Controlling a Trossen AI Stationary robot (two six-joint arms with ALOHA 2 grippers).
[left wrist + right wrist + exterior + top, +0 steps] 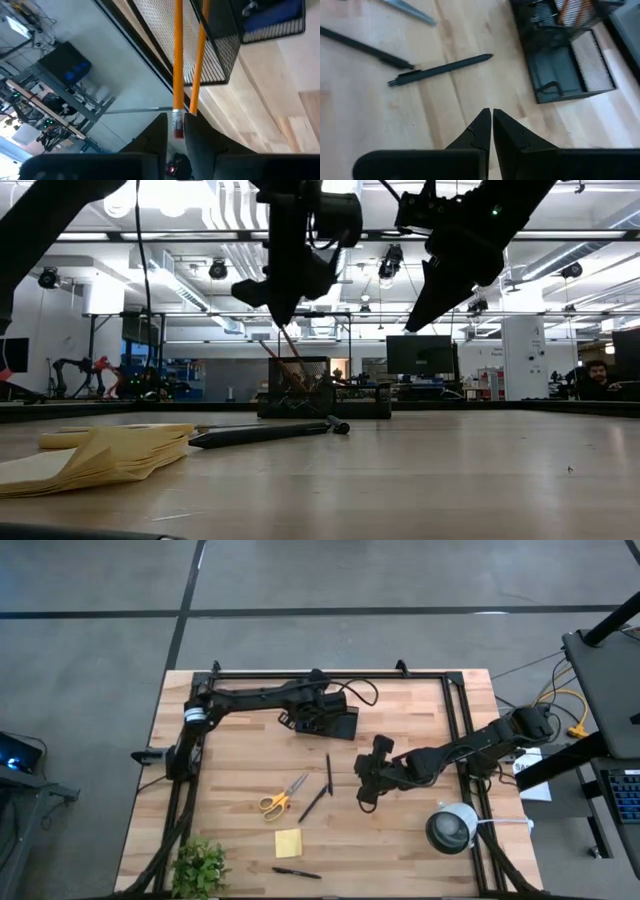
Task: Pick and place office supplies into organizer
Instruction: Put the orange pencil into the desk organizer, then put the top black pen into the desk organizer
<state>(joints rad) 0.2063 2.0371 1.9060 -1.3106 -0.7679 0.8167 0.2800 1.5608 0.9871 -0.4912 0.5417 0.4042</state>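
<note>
Organizer (335,718) sits at the far middle of the table (240,755), a dark mesh box. Left gripper (318,718) hangs right over it. In the left wrist view an orange pencil (178,60) stands between the left fingers (159,135), eraser end at the fingertips, shaft running down into the mesh compartment. A second orange pencil (198,55) lies just beside it. Fingers sit close on either side of the eraser end; whether they press it or have a small gap cannot be told. Low view shows the same: pencil (285,345) slanting from the gripper (283,310) down into the organizer (300,390).

Right gripper (366,795) hovers over bare wood right of centre, fingers (482,127) together, nothing between them. Right wrist view shows the organizer (565,65) ahead, its low tray holding a small clip (547,87).

On the table:
- two black pens (325,783), one lying straight, one slanted, tips near each other, between scissors and right gripper
- scissors (283,795), yellow handles, left of the pens
- sticky-note pad (289,843), near the front edge
- third black pen (296,873), in front of the pad

Plant (200,868) at the front left corner; lamp (452,828) at the front right.
</note>
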